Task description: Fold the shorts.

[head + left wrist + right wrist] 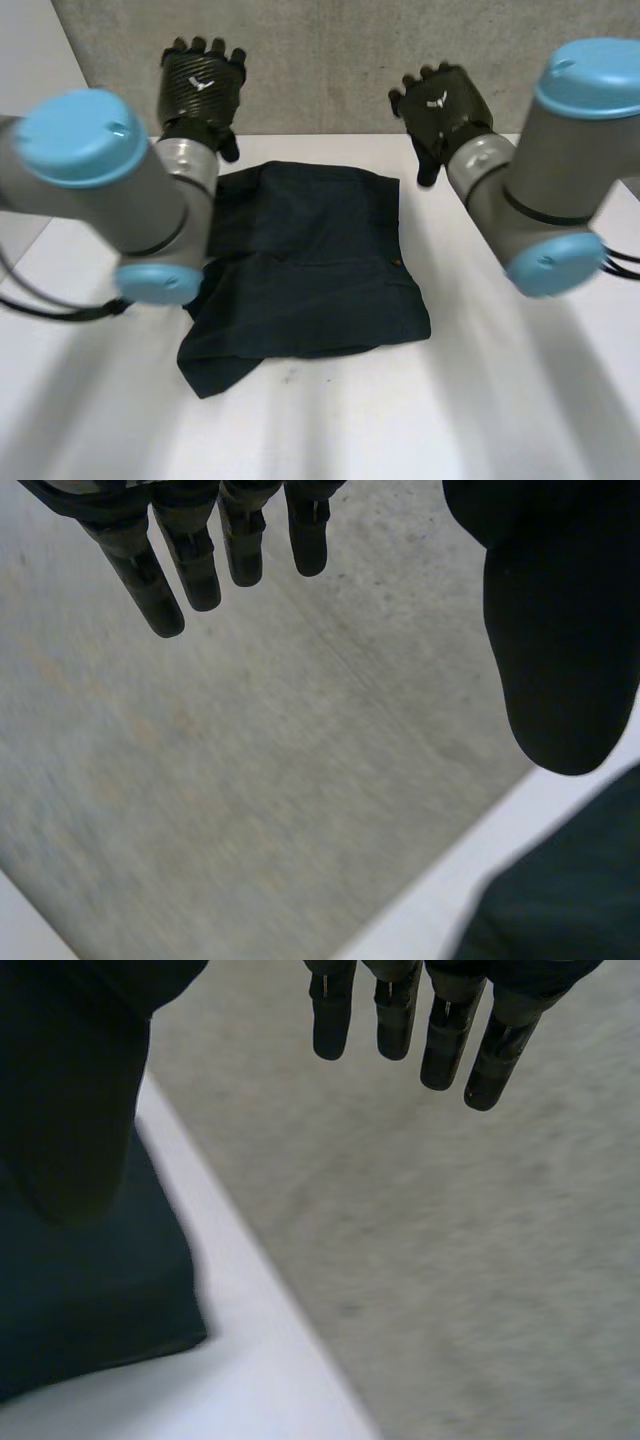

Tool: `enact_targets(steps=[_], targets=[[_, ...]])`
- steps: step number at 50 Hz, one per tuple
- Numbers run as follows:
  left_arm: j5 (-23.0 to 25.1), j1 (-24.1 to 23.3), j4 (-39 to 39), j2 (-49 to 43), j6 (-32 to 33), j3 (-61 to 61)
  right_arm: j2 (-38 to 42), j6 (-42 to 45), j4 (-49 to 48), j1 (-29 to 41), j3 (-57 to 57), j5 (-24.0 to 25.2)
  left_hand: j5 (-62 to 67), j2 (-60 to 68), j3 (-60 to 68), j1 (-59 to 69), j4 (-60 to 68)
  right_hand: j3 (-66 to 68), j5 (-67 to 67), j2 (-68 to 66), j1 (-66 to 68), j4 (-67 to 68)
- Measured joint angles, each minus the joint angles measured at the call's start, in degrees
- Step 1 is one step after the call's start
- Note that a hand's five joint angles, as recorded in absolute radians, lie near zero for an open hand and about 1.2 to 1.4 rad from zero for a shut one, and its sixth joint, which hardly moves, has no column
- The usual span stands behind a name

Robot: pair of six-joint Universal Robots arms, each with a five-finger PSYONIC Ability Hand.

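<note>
Grey concrete wall stands behind the white table, and both of my hands are lifted in front of it. On the table, between my two hands and a little nearer to my body than they are, the dark shorts lie flat. Their far edge is almost under my fingertips. Their near corner on my left side is bunched and sticks out.

My left hand hangs above the far corner of the shorts on its side. Its fingers are straight and a little apart, the thumb is away from them, and they carry nothing. My right hand is beside the other far corner without touching it. Its fingers are loose and straight as well, also with nothing in them.

I judge that I am between two folds, with no grip taken. The next move calls for lowering both hands to the far corners and pinching the cloth there.

The long axis of the shorts runs from my fingertips toward my body. Which end is the waistband, I cannot tell.
</note>
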State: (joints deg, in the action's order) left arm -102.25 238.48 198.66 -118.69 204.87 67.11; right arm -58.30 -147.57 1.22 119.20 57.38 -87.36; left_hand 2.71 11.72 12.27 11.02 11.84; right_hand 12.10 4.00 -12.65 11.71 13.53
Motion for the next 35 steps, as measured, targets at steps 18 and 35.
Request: enact_targets(steps=[18, 35], targets=[[-0.8, 3.5, -29.8, 23.5, -34.1, 29.5, -16.4, -11.2, 6.5, -5.7, 38.0, 13.0, 5.7, 6.7, 5.9, 7.5, 6.6, 17.0, 13.8, -16.4, 13.0, 15.6], [6.9, 13.1, -17.6, 22.4, -32.8, 49.5, -12.5, -11.5, -21.5, -6.1, 53.6, 15.8, 13.1, 13.6, 13.1, 14.3, 13.9, 19.6, 16.1, -18.9, 15.0, 17.9]])
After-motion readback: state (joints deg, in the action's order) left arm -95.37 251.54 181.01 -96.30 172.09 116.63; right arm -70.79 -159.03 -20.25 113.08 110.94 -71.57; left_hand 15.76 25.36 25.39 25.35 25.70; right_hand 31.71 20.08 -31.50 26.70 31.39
